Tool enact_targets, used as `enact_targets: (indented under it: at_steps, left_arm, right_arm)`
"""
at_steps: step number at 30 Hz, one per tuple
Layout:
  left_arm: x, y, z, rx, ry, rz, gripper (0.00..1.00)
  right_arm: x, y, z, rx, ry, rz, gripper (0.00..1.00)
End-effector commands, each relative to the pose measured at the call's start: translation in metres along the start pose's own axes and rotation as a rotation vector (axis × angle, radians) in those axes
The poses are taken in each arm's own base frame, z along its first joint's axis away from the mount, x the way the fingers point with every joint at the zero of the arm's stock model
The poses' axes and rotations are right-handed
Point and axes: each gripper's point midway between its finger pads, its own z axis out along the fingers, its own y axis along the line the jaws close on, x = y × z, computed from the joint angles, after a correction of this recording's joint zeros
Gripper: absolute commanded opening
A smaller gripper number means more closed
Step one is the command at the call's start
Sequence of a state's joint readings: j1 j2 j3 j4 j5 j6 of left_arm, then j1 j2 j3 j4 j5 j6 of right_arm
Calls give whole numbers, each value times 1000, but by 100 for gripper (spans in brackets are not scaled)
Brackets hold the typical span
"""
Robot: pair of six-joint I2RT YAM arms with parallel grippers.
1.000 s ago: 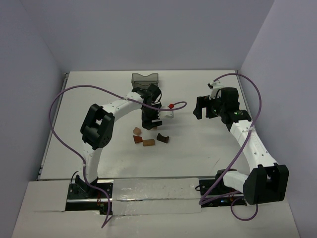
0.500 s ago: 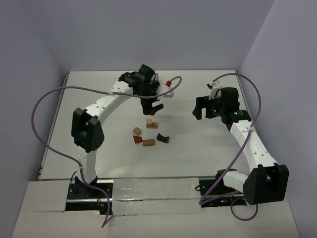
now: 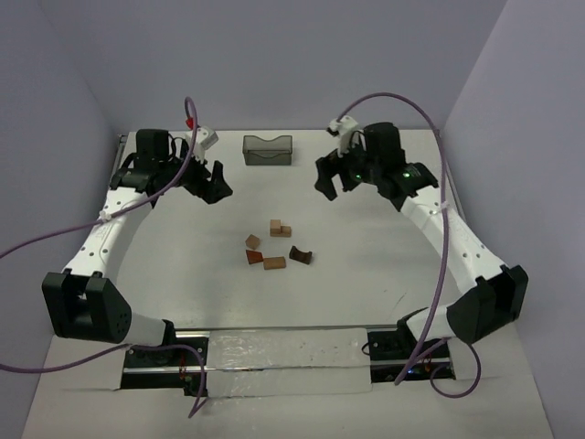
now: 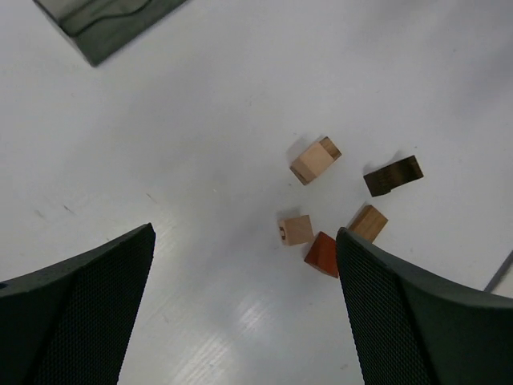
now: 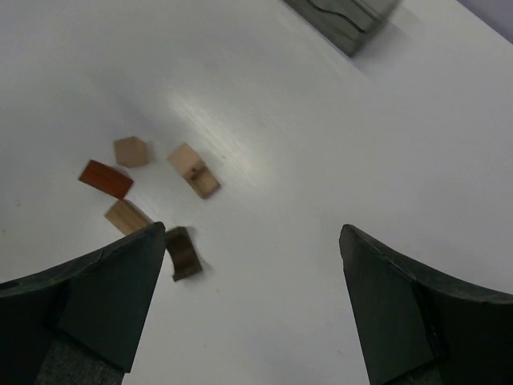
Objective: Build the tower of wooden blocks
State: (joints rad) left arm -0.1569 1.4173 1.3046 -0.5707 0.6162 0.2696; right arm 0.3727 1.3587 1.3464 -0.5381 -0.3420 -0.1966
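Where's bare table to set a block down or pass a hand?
Free: the table right of the dark arch; the strip between the block cluster and the near edge; the gap between the bin and the cluster. Crowded: only the cluster itself.

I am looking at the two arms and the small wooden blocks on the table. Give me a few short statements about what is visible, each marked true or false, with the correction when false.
1. The left tool and the right tool are both open and hold nothing. True.
2. The wooden blocks stand as a finished tower. False: they lie loose in a small group on the table.
3. The dark arch block is inside the bin. False: it lies on the table, at the right of the group.
4. The bin stands near the far edge, apart from the blocks. True.
5. The right tool grips the red block. False: that block lies free, and no tool touches it.
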Motion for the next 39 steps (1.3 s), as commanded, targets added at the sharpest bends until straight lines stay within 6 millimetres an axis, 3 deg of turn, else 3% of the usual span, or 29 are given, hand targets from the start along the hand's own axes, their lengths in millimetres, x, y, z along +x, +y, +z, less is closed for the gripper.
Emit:
enact_targets:
  at_steps: [1,4,6,9,13,23,39]
  left_arm:
    - [-10,13,-15,-16,-127,-121,99]
    - [0,30,-26,-10,-118,-194,99]
    - [11,51,-39,-4,-129,-290,99]
    - [26,72,-50,-8,-134,-385,99]
    - [40,74,-51,-6,-136,-414,99]
    - [54,64,-46,12,-143,-420,99]
    - [62,39,-53,80,-138,-357,99]
  right_arm:
    - [-9,53,34,-80,88,-61,93]
    - [-9,91,58,-142,136,-86,84]
    - [0,118,77,-163,178,-129,76]
    - [12,139,98,-163,218,-170,68]
    - [29,162,119,-186,268,-185,62]
    - [69,193,163,-211,368,-213,60]
    - [108,198,202,-239,458,-240,63]
